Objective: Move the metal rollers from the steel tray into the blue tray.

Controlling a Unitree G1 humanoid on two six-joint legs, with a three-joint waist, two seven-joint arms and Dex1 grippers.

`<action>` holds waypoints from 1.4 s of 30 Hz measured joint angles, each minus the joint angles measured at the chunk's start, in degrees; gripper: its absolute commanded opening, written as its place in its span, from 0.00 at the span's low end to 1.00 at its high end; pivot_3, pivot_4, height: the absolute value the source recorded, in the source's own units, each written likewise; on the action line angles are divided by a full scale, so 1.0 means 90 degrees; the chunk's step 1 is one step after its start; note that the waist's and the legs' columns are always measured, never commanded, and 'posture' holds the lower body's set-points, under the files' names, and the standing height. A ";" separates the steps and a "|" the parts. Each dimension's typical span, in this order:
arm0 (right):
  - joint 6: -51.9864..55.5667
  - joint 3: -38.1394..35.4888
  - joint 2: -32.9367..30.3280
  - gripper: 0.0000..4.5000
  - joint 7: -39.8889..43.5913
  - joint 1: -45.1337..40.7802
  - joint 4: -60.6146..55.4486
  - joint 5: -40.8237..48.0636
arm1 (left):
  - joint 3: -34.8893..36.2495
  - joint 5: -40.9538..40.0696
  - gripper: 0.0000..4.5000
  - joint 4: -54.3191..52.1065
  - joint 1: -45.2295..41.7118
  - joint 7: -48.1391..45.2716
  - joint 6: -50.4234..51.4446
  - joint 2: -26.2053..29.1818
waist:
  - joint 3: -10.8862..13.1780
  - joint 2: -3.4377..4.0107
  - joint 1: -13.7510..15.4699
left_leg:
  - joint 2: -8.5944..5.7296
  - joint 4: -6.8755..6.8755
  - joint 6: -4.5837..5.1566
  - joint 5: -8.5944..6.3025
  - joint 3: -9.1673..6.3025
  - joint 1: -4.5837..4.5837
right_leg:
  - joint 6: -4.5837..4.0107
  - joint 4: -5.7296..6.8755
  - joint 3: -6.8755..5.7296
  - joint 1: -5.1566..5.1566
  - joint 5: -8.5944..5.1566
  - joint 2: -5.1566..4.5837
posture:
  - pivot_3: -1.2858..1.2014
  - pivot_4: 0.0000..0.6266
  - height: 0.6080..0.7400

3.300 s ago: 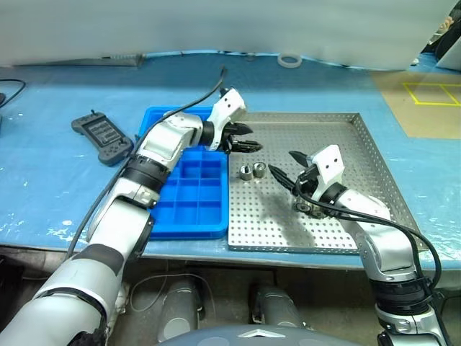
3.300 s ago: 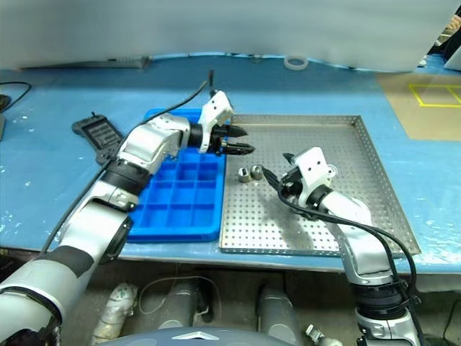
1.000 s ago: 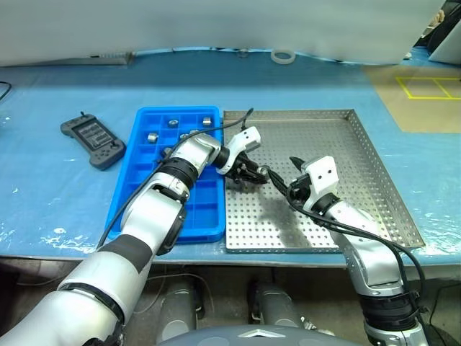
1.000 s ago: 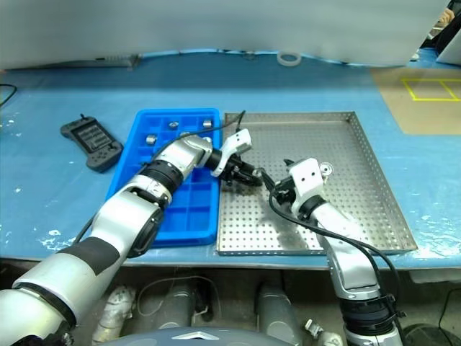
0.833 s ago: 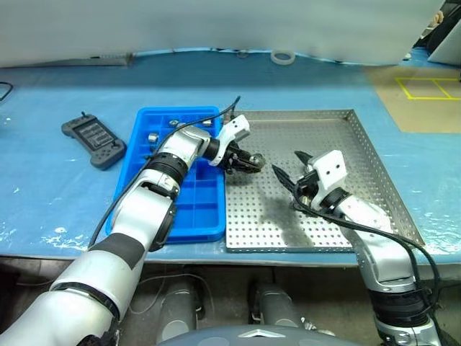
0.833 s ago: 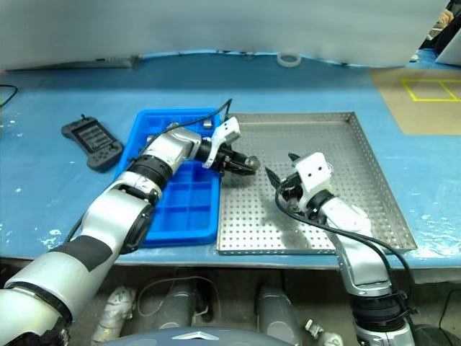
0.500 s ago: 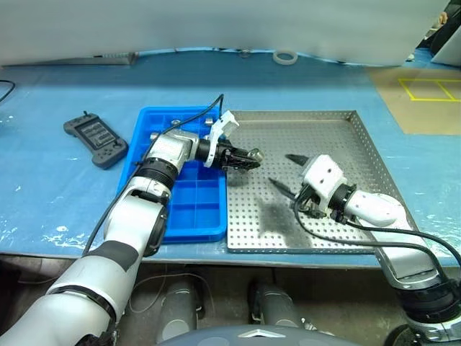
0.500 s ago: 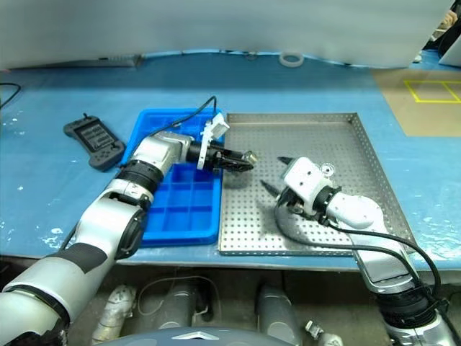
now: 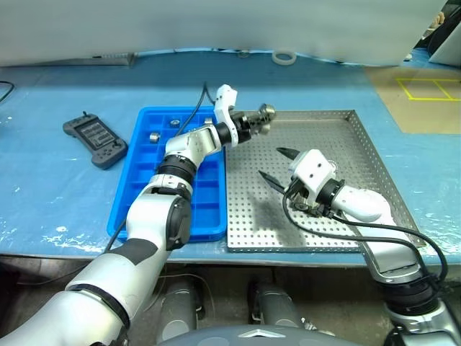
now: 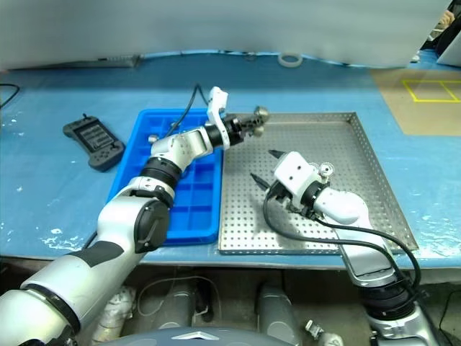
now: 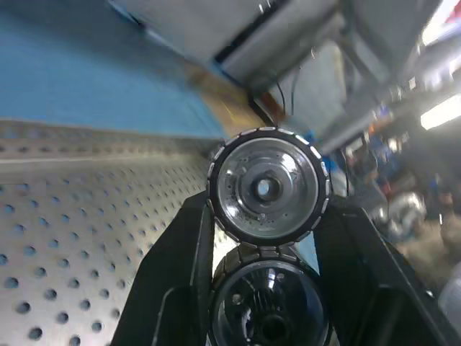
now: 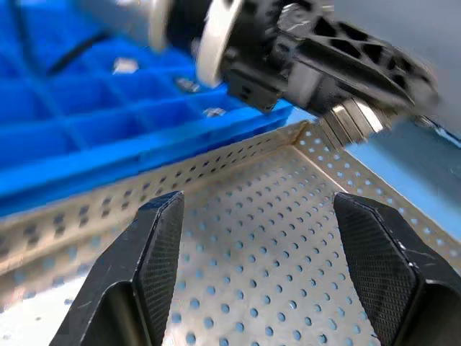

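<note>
The left pincer (image 9: pixel 263 114) grips two metal rollers (image 11: pixel 268 188) above the steel tray (image 9: pixel 360 144); the right pincer (image 9: pixel 275 164) gapes empty.

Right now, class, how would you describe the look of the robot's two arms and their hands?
Both arms are silver-grey shells with black joint bands. Each wrist carries a white block, with a thin black cable looping along the arm. The left hand and right hand each have two black, tapered fingers.
</note>
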 measured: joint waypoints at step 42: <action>-0.0140 -0.0013 0.1679 0.77 -0.2039 -0.0889 0.0897 -0.0513 | -0.0167 -0.1333 0.37 -0.1496 0.0565 0.0159 0.2345 -0.0302 | 0.0000 0.0003 -0.0006 | -0.0001 0.0016 0.0005 -0.0003 0.0003 -0.0007 | 0.0000 0.0009 0.0001 -0.0003 0.0001 -0.0003 | 0.39 0.24 1.00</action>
